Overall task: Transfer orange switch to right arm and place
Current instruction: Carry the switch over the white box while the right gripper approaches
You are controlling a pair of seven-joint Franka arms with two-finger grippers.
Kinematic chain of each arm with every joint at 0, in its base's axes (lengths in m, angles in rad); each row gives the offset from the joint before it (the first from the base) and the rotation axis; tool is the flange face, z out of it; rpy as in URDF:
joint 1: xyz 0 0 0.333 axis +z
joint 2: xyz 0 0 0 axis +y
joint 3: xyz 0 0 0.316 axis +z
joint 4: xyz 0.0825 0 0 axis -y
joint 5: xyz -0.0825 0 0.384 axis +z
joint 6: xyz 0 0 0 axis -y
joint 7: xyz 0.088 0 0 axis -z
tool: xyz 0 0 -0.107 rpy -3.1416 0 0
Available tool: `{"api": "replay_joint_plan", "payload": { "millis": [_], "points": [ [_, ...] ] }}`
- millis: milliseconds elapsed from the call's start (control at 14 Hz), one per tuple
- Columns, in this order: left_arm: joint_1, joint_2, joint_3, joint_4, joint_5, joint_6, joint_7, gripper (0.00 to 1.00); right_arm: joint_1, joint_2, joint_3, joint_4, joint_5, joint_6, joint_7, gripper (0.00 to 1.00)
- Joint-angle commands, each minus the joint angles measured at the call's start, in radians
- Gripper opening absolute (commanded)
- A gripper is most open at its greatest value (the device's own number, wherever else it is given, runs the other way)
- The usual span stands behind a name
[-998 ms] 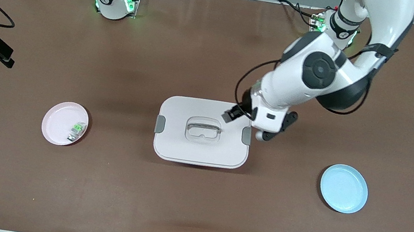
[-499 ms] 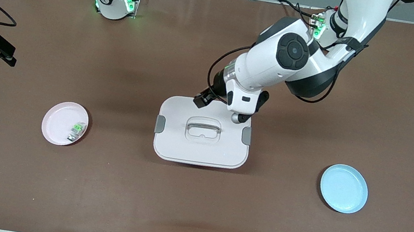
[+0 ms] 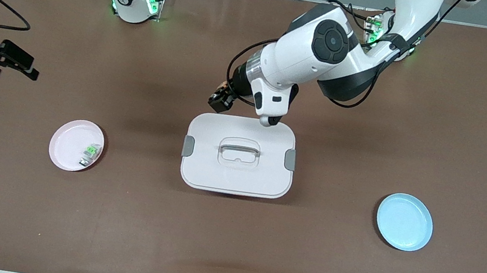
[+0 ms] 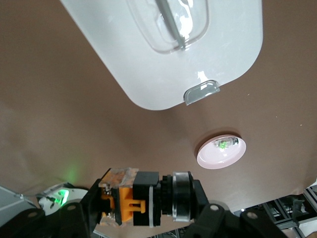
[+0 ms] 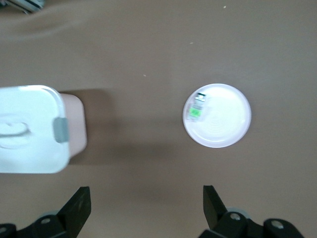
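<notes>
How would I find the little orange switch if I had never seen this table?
Start at the big white box in the middle of the table. Just above its edge toward the robots hangs the left gripper, shut on the orange switch. It is the only orange-and-black thing; the other small part, green and clear, lies on the pink plate.

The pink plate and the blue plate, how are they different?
The pink plate has a small green-and-clear part lying on it; the blue plate has nothing on it. The pink plate sits toward the right arm's end of the table, the blue plate toward the left arm's end. Both are round and flat on the table.
</notes>
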Motion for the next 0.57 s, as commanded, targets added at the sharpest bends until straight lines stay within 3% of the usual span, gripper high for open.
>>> {"api": "replay_joint_plan", "payload": {
  "millis": [0, 214, 499],
  "points": [
    [-0.021, 0.01, -0.001, 0.025, -0.051, 0.0, -0.065, 0.0, 0.007, -0.154, 0.006, -0.227, 0.12, 0.139, 0.097, 1.0],
    [-0.024, 0.008, 0.0, 0.025, -0.068, -0.011, -0.095, 0.0, 0.05, -0.298, 0.011, -0.455, 0.24, 0.32, 0.114, 1.0],
    [-0.018, 0.008, 0.002, 0.023, -0.07, -0.012, -0.101, 0.0, 0.085, -0.389, 0.015, -0.594, 0.395, 0.402, 0.176, 1.0]
  ]
}}
